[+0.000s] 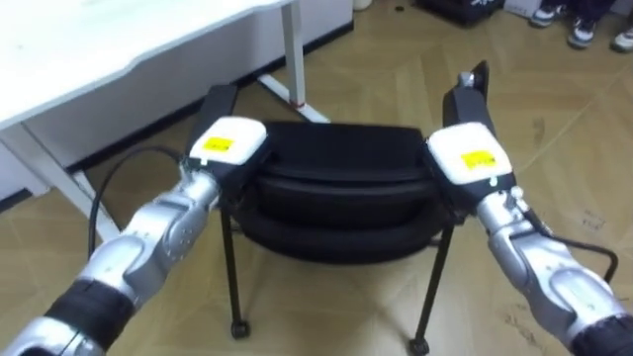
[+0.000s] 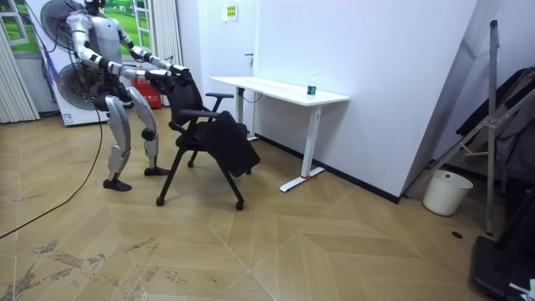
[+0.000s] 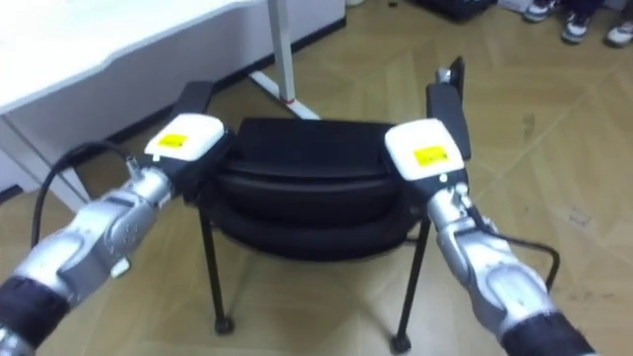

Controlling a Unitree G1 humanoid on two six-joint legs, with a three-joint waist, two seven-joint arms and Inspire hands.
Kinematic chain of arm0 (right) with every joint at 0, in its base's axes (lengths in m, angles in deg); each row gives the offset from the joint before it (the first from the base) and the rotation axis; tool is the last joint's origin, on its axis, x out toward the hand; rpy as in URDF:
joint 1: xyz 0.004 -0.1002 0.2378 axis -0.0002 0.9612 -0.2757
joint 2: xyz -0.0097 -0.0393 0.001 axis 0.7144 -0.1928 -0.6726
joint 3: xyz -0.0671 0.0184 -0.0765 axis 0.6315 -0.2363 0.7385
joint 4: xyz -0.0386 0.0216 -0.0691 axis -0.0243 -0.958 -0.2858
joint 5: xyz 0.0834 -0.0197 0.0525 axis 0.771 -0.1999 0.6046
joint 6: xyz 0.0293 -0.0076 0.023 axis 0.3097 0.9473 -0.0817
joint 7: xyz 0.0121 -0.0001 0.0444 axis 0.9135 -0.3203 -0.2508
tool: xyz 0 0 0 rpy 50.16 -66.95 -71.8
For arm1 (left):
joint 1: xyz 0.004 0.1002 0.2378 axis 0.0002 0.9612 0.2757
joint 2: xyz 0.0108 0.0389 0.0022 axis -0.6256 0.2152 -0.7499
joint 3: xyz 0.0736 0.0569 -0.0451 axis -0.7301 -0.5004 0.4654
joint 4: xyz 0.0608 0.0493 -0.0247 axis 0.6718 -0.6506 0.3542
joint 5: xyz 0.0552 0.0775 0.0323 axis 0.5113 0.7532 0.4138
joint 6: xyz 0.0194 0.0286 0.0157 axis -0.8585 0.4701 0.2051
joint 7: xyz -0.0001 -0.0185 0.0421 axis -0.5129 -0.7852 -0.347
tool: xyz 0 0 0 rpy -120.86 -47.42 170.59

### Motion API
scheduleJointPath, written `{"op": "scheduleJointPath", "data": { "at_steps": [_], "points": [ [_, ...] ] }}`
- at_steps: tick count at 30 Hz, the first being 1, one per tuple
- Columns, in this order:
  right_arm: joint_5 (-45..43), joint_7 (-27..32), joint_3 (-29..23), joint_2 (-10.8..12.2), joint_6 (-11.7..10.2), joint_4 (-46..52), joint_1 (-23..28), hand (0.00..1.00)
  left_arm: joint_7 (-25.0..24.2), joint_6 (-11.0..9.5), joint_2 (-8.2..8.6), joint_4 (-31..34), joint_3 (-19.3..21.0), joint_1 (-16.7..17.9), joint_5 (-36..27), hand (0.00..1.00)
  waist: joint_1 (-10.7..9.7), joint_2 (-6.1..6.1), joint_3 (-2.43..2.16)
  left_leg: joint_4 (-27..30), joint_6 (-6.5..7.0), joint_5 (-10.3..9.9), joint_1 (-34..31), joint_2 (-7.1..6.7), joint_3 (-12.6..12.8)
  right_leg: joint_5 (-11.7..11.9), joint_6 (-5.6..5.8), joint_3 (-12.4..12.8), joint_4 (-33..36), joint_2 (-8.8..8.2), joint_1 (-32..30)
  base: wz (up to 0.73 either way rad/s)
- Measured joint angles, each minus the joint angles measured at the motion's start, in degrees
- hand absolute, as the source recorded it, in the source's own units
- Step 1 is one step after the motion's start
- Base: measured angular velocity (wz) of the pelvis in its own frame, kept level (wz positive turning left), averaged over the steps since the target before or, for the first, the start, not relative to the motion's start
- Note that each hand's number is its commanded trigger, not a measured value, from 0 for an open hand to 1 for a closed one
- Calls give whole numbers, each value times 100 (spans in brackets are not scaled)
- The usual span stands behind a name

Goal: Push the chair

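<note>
Left eye view: the chair (image 1: 341,173) is seen from behind and above, its black backrest across the middle and its thin legs on the wood floor (image 1: 554,109). The left hand (image 1: 229,143) is set at the backrest's left end and the right hand (image 1: 470,155) at its right end. The backs of the hands face the camera and the fingers are hidden by the backrest, so whether anything is gripped cannot be told. A white worktop (image 1: 129,49) lies ahead and to the left, near the chair but apart from it. Right eye view: the same layout is given, with the worktop's leg (image 3: 280,49) just beyond the chair. Room view: the robot is seen standing behind the chair at the room view's left, both arms stretched forward to the backrest top. The worktop stands beyond the chair, by the wall. The step in hand is judged to be the push itself, with contact made and the chair not yet under the worktop. The next move is expected to call for even pressure from both hands and forward steps, with the chair steered off the worktop's leg.
</note>
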Motion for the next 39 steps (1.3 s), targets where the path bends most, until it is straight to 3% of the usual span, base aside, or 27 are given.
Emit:
{"op": "scheduleJointPath", "data": {
  "at_steps": [2, 3, 5, 9, 11, 12, 13, 14, 16, 18, 19, 20, 21, 22, 24, 26, 28, 33, 36, 38, 39],
  "points": [
    [0, -23, 4, 1, 9, 2, -23, 100, -16, -2, 3, -7, 3, -12, -15, 100, 7, -56, 19, 140, 70, -316, 125, -127, 117, -60, 125, -54, 425, -238, 44, -5],
    [0, -54, 5, -2, 10, 9, -24, 100, -26, 0, 9, -10, 3, -12, -27, 100, 5, -76, 17, 153, 85, -383, 181, -178, 126, -57, 140, -75, 629, -308, 12, 0],
    [-15, -94, 2, -27, -12, 19, -23, 100, -55, -19, 22, -30, 26, -29, -27, 100, -1, -77, 18, 444, 146, -724, 251, -235, 128, 109, 321, -13, 1493, -500, -204, 8],
    [0, -283, -6, 3, 8, 96, -28, 100, -80, -98, -4, -29, 112, -30, -17, 100, 45, -55, 19, 775, 161, -1126, 318, -228, -61, 462, 268, -3, 2047, -528, -269, 14],
    [0, -329, 33, 50, 55, 65, -25, 100, -65, -132, -35, -28, 113, -41, 37, 100, 76, -37, 30, 720, 144, -1198, 471, -225, -375, 995, 294, 12, 2237, -393, -300, 34],
    [6, -342, 66, 56, 67, 61, -25, 100, -49, -150, -54, -29, 104, -35, 42, 100, 86, -21, 44, 658, 139, -1197, 544, -206, -464, 1134, 288, 17, 2303, -347, -379, 28],
    [16, -347, 137, 85, 94, 67, -23, 100, -17, -229, -133, -56, 103, -31, 44, 100, 174, 34, 76, 505, 98, -1180, 637, -179, -602, 987, 290, 166, 2308, -193, -542, 10],
    [8, -317, 196, 118, 134, 99, -41, 100, 54, -288, -221, -93, 119, -31, 44, 100, 287, 57, 92, 346, 42, -1146, 717, -114, -655, 666, 218, 254, 2218, -9, -781, 10],
    [-24, -258, 250, 262, 223, 119, -78, 100, 129, -359, -290, -216, 186, -26, 44, 100, 340, 72, 109, 122, -64, -1079, 848, -115, -972, 449, 148, 297, 1712, 213, -1075, 39],
    [-50, -269, 318, 349, 254, 107, -110, 100, 228, -385, -296, -366, 227, -28, 36, 100, 343, 75, 114, -54, -165, -1038, 994, -116, -1253, 463, 118, 450, 978, 331, -1350, 76],
    [-60, -267, 348, 379, 253, 98, -119, 100, 249, -388, -302, -413, 235, -22, 25, 100, 345, 60, 119, -103, -266, -1057, 1083, -121, -1479, 657, 118, 582, 362, 344, -1483, 92],
    [-63, -277, 358, 422, 250, 87, -149, 100, 275, -404, -323, -416, 289, 22, 19, 100, 368, 16, 130, -28, -387, -1151, 1121, -131, -1661, 1116, 167, 811, -209, 344, -1572, 92],
    [-78, -283, 369, 442, 247, 76, -167, 100, 277, -411, -322, -417, 338, 44, 25, 100, 400, -26, 120, 78, -450, -1232, 1092, -126, -1720, 1346, 185, 775, -193, 284, -1572, 73],
    [-144, -303, 372, 441, 241, 67, -201, 100, 276, -401, -291, -382, 406, 91, 54, 100, 543, -11, 98, 262, -568, -1367, 1076, -86, -1818, 1298, -146, 395, -82, 258, -1498, 73],
    [-180, -334, 360, 405, 216, 53, -296, 100, 277, -383, -296, -291, 452, 87, 59, 100, 570, -3, 96, 294, -618, -1320, 996, 34, -1812, 1196, -386, 22, -115, 293, -1380, 86],
    [-182, -408, 356, 374, 99, -104, -580, 100, 267, -290, -222, -213, 620, 91, 143, 100, 635, 20, 97, 175, -742, -1250, 989, 194, -1794, 1094, -545, -262, -167, 358, -1291, 69],
    [-180, -426, 409, 351, 30, -247, -774, 100, 265, -203, -194, -189, 638, 94, 130, 100, 651, 45, 91, 50, -846, -1159, 995, 253, -1794, 1030, -622, -476, -227, 360, -1189, 55],
    [-189, -525, 444, 275, -5, -231, -834, 100, 232, -10, -134, -4, 637, 193, 130, 100, 728, 58, 86, -33, -877, -1140, 1110, 395, -1689, 789, -661, -890, -221, 352, -865, 49],
    [-176, -557, 459, 216, -20, -247, -768, 100, 202, 31, -95, -2, 604, 219, 144, 100, 722, 71, 90, 8, -880, -1139, 1191, 568, -1255, 773, -636, -938, -223, 390, -630, 52],
    [-156, -534, 444, 171, -79, -227, -627, 100, 190, 32, -96, -3, 509, 248, 163, 100, 547, 77, 90, 108, -880, -1140, 1203, 638, -968, 723, -545, -905, -294, 403, -388, 81],
    [-155, -533, 437, 169, -80, -219, -610, 100, 190, 31, -95, -3, 501, 249, 162, 100, 505, 78, 90, 111, -880, -1140, 1208, 641, -959, 713, -526, -902, -335, 408, -343, 61]
  ]
}}
